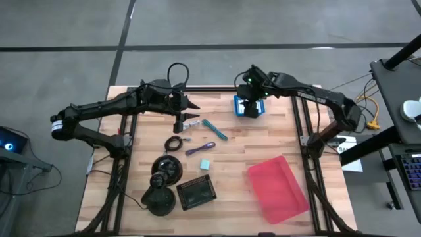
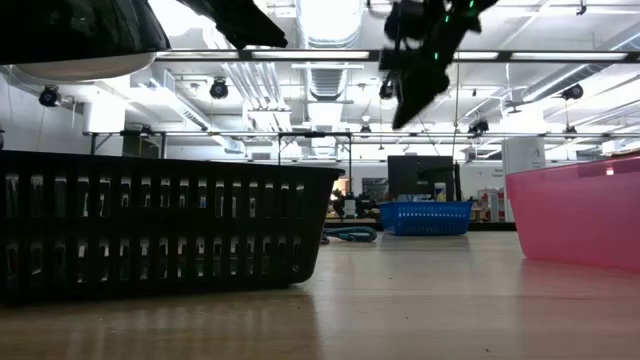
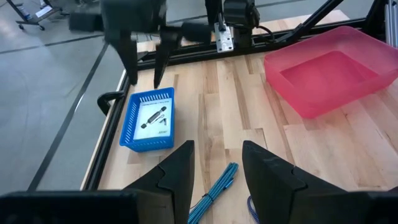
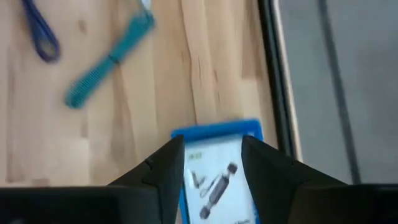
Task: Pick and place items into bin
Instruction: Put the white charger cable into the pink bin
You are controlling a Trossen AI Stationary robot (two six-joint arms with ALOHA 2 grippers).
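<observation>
The white packet (image 3: 153, 117) lies flat in the small blue bin (image 1: 237, 105) at the table's far edge. My right gripper (image 3: 144, 78) hangs open above that bin, with nothing between its fingers; its wrist view looks down on the packet (image 4: 214, 180). On the wood lie the bundled teal cable (image 1: 216, 129), the coiled black cable (image 1: 174, 143), the purple pen (image 1: 200, 149) and the pale teal cube (image 1: 206, 164). My left gripper (image 1: 195, 120) hovers open and empty over the table's far left part, just left of the bundled teal cable (image 3: 216, 186).
A pink tray (image 1: 277, 187) sits at the near right. Two black domed objects (image 1: 163, 184) and a black slatted basket (image 1: 196, 192) stand at the near left. Bare wood lies between the blue bin and the pink tray.
</observation>
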